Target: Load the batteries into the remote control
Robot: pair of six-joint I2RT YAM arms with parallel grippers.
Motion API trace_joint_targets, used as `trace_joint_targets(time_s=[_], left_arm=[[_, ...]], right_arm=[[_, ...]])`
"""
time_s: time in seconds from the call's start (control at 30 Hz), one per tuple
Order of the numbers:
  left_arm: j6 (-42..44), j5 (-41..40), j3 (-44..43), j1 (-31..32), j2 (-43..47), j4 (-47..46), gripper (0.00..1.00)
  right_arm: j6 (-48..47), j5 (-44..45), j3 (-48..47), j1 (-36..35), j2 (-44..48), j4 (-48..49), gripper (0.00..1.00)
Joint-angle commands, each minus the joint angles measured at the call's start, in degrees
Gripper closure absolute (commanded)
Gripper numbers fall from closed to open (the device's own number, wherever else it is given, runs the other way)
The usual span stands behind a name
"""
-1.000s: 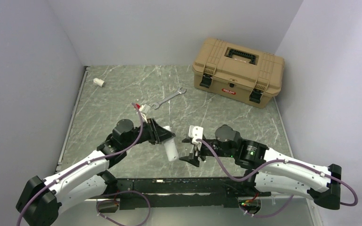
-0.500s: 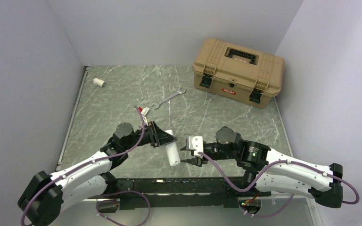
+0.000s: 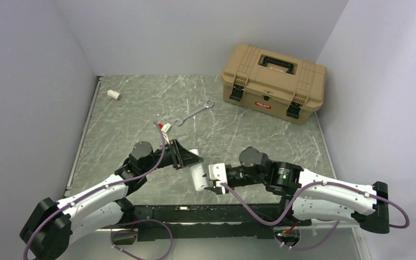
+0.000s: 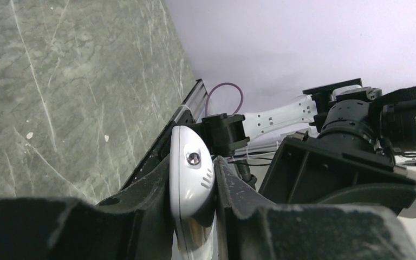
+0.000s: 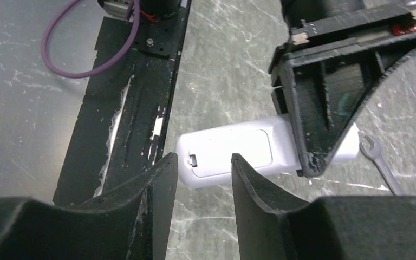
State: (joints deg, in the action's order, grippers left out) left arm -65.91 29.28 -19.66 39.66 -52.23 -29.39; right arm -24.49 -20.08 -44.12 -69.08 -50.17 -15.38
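My left gripper (image 3: pixel 188 158) is shut on the remote control (image 3: pixel 197 176), a slim white bar held well above the table near its front edge. In the left wrist view the remote control (image 4: pixel 192 176) is pinched edge-on between both fingers of the left gripper (image 4: pixel 192 162). My right gripper (image 3: pixel 206 183) is open at the remote's free end. In the right wrist view the remote control (image 5: pixel 233 149) shows a rectangular panel with a small latch, just past the tips of the right gripper (image 5: pixel 204 158), and nothing sits between them. The batteries are out of view.
A tan toolbox (image 3: pixel 273 81) stands at the back right. A metal wrench (image 3: pixel 193 113) lies mid-table, and a short white tube stub (image 3: pixel 114 94) sits at the back left. The black mounting rail (image 3: pixel 211 211) runs along the near edge.
My right gripper has moved left to the remote's free end and its jaws have narrowed. The left gripper, still holding the remote, has shifted slightly toward the front.
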Motion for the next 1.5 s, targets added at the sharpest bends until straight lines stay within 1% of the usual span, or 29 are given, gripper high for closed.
trace_joint_targets(time_s=[0.0,0.47,0.83,1.47], left_arm=[[-2.3,0.4,-0.1,-0.2,0.7,-5.2,1.0],[-5.8,2.0,2.2,-0.2,-1.5,-13.1,1.0],[-5.4,2.5,1.7,-0.2,-0.8,-12.3,1.0],[-7.3,3.2,2.7,0.0,-1.2,-16.1,1.0]], right_arm=[[-3.0,1.7,-2.5,-2.7,-1.1,1.5,0.56],[-6.5,6.9,-2.6,-5.2,-1.4,-0.3,0.54],[-7.1,8.3,-2.8,-5.7,-1.9,-0.4,0.57],[-7.6,9.5,-3.6,-5.9,-3.3,-0.7,0.59]])
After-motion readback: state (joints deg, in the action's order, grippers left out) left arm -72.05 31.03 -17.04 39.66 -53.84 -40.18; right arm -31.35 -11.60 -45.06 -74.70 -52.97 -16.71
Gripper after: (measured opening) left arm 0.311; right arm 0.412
